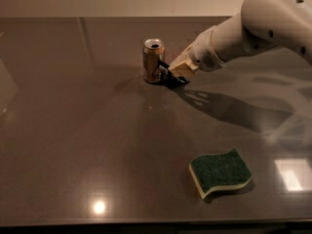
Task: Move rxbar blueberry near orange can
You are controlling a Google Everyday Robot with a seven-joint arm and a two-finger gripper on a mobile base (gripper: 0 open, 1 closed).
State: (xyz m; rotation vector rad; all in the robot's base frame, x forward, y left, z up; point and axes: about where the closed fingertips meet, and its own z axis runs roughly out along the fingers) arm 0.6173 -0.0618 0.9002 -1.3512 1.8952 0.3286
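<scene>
We see the white arm (253, 28) coming in from the upper right and sloping down toward the table (97, 145). Its gripper (168, 72) is low, just above the table surface, at the end of a tan wrist section.

Just to the left of the gripper stands the can (153, 60), upright, golden-orange with a silver top and an open mouth. The gripper tip is so near the can's lower right side that we cannot tell whether the two touch.

At the gripper tip, low against the table, lies a small flat dark shape that we take for the snack bar (172, 80). It is just beside the foot of the can, on the can's right, and partly under the gripper. The bar and the dark parts of the gripper run together here, but the gripper is opening, not clamped on the bar. We cannot tell whether the bar rests fully on the table or is slightly raised.

From the gripper a long dark shadow (229, 111) stretches off to the right across the glossy surface, below the arm.

Well away from the gripper, toward the near right part of the table, lies a sponge (220, 172), wavy in outline, dark green on top with a pale yellow layer underneath. It lies flat and is apart from everything else.

Toward the near left of the gripper, close to the front edge, a small bright light reflection (99, 207) shows on the table.
</scene>
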